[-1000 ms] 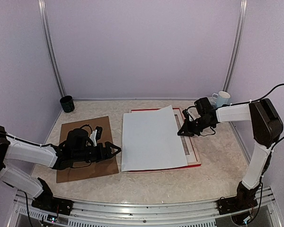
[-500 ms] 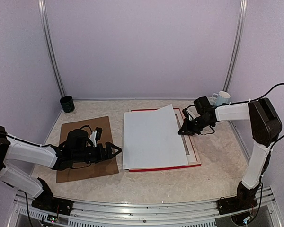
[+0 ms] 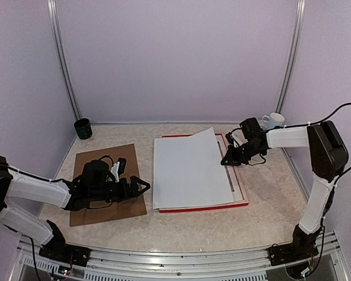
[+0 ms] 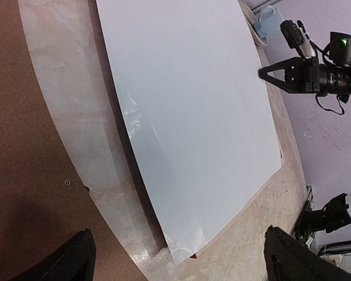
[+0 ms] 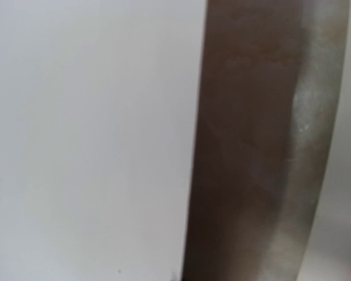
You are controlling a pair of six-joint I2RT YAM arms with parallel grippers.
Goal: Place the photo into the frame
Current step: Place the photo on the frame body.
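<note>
The photo (image 3: 187,170) lies white back up over the frame (image 3: 238,186), which shows a red rim along the front and pale wood at the right. My right gripper (image 3: 224,162) is shut at the photo's right edge, and that edge stands slightly raised above the frame. In the right wrist view the white photo (image 5: 88,140) fills the left, with shadowed frame (image 5: 245,146) beside it; my own fingers do not show. My left gripper (image 3: 143,186) stands open to the left of the photo, with nothing between its fingers. The left wrist view has the photo (image 4: 193,117), the left gripper (image 4: 176,249) and the right gripper (image 4: 262,72).
A brown backing board (image 3: 108,170) lies under my left arm, seen also as the board (image 4: 11,146) in the left wrist view. A dark cup (image 3: 82,128) stands at the back left. A white mug (image 3: 274,122) stands at the back right, behind the right arm.
The photo has slid a little to the right over the frame, along with the right gripper. The left gripper's jaws have widened; the left arm has stayed put.
</note>
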